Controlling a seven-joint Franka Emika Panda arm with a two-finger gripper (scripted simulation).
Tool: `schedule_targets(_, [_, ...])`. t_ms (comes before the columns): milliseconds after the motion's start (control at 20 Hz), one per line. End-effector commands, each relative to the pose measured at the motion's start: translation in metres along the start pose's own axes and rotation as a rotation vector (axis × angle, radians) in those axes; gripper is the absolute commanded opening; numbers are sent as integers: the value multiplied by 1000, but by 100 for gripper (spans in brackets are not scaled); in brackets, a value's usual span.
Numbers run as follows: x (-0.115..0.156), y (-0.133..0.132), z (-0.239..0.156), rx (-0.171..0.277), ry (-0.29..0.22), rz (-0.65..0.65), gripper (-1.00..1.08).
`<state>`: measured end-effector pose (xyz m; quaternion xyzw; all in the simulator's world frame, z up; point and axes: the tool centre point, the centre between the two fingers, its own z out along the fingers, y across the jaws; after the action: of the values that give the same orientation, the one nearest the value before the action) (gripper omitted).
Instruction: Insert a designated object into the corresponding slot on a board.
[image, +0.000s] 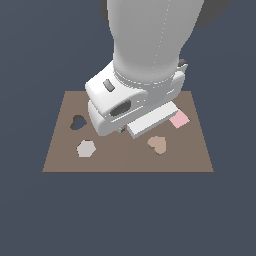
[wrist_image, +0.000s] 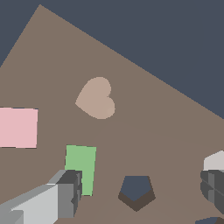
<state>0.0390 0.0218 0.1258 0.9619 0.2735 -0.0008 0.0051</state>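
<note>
Tan heart piece (image: 157, 144) flat on brown board (image: 125, 162), toward its near-right edge, untouched. Gripper (wrist_image: 140, 188) spread wide, empty. Probably light, rigid, thin; best pinched across opposite flanks. Heart slot (image: 77, 122) near left edge.

Simulated scene: board (image: 127, 160) on blank backdrop

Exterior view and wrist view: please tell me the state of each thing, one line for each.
Heart piece: flat on the board, not held, not in its slot.
Heart slot: empty.
Pentagon hole: empty.
Grey hexagon: flat in its slot.
Pink square: flat in its slot.
Green rectangle: flat on the board.
Gripper: open, holding nothing.
Board: flat.
</note>
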Motion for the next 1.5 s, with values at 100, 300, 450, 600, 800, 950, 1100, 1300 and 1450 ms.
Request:
schedule_targets(100, [15, -1, 15, 2, 2, -192, 100])
schedule_targets(300, [29, -5, 29, 3, 4, -366, 100])
schedule_targets(450, [38, -9, 38, 4, 6, -489, 100])
schedule_targets(600, [45, -14, 47, 5, 7, -599, 100])
schedule_targets(800, [53, -21, 57, 5, 8, -723, 100])
schedule_targets(950, [57, -25, 62, 6, 8, -800, 100])
schedule_targets(1100, [61, -29, 67, 6, 9, -862, 100])
schedule_targets(1300, [64, -33, 72, 6, 9, -923, 100])
schedule_targets(1450, [65, -35, 74, 7, 9, -950, 100])
